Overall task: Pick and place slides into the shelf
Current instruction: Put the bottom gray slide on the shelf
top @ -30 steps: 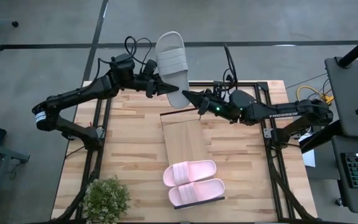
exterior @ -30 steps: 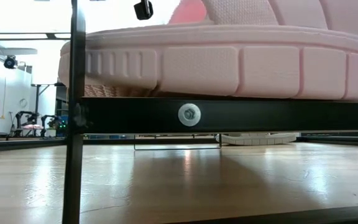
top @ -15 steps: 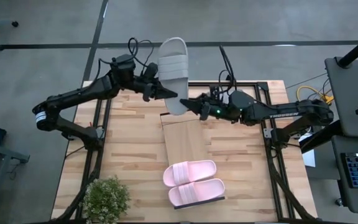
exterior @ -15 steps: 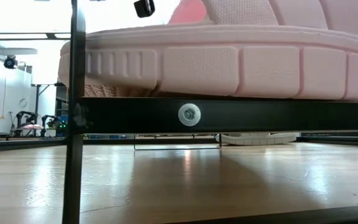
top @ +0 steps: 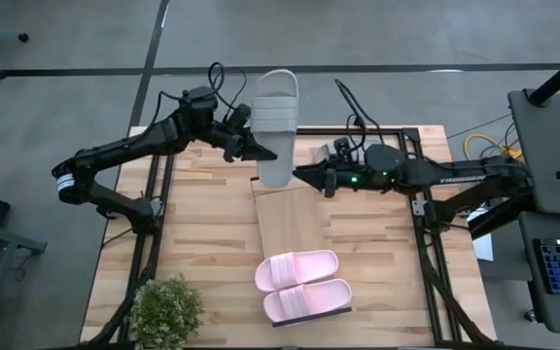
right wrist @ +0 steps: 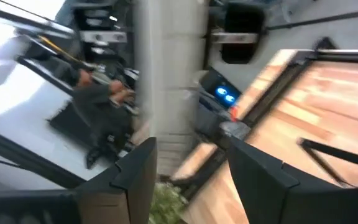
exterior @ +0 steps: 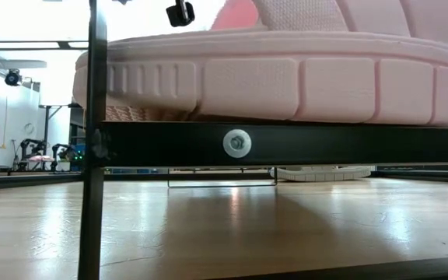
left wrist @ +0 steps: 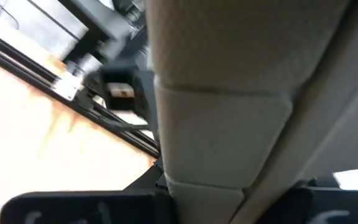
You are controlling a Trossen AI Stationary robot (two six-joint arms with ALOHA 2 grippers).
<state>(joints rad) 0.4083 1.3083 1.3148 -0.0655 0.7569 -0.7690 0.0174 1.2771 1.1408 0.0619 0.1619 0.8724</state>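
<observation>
A grey slide [top: 275, 117] hangs in the air over the table's far edge, its strap facing up. My left gripper [top: 257, 154] comes at it from the left and is shut on it; the slide [left wrist: 229, 93] fills the left wrist view. My right gripper [top: 300, 174] stands open just right of the slide's near end, touching nothing; in its wrist view the slide [right wrist: 166, 74] shows blurred beyond the fingers. A pale pink pair [top: 302, 285] rests sole-down on the near end of the shelf [top: 288, 219]. My left gripper pinches the grey slide's left side edge [left wrist: 204, 183] between its two fingers, toward the slide's near end. The fingers come in about level from the table's left, across the slide. The slide is lifted clear, its length running near to far.
A potted plant [top: 166, 311] stands at the table's near left corner. Black frame rails [top: 158, 185] run along both sides of the tabletop. In the low view a pink slide [exterior: 286, 78] sits on the shelf's black bar [exterior: 325, 144], close to the camera.
My right gripper has opened, let go of the grey slide's near end and drawn back a little toward the table's right edge. My left gripper has turned, and the slide has swung from slanting to lying about straight, near to far.
</observation>
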